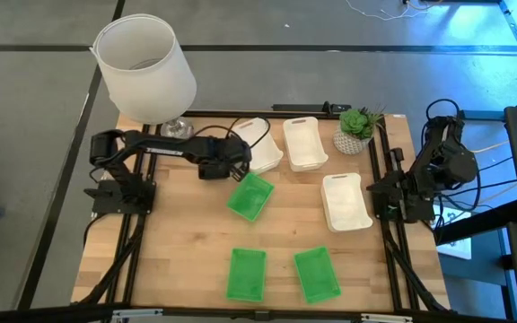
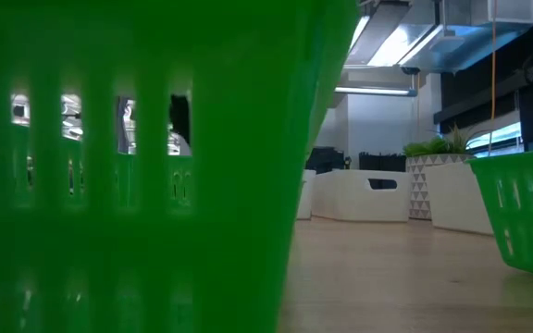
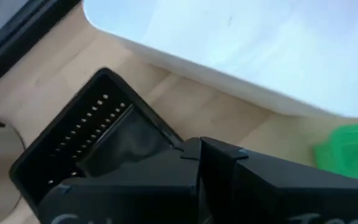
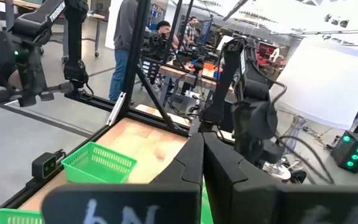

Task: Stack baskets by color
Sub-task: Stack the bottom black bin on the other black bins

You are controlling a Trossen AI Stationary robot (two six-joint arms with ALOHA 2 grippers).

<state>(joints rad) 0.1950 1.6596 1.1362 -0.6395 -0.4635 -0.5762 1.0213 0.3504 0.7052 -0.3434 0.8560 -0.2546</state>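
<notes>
The left gripper [image 1: 215,167] reached out over the rear middle of the pale wooden table [image 1: 178,256]. Its two dark fingers were drawn together and, by the left wrist view, pinched on the near rim of a black rectangular plastic basket with a perforated base [image 3: 86,134]. That basket ran out ahead of the fingers, long axis roughly in line with them, and looked tilted off the wood rather than lying flat.

Just beyond it lay a white rectangular plastic basket [image 1: 260,145], askew. A second white basket [image 1: 305,142] sat beside that one and a third [image 1: 346,202] towards the right side. Near the gripper on the front side, close but apart, lay a bright green slatted plastic basket [image 1: 250,196], turned at an angle. Two more green baskets [image 1: 246,274] [image 1: 317,274] lay side by side at the front edge, their long axes running front to back.

No second black basket could be made out, so the target for the carried one could not be told. The left arm was plainly the nearer to the black basket and the white one just beyond it.

The right gripper [image 4: 202,143] waited folded at the table's right edge, fingers together and empty.
</notes>
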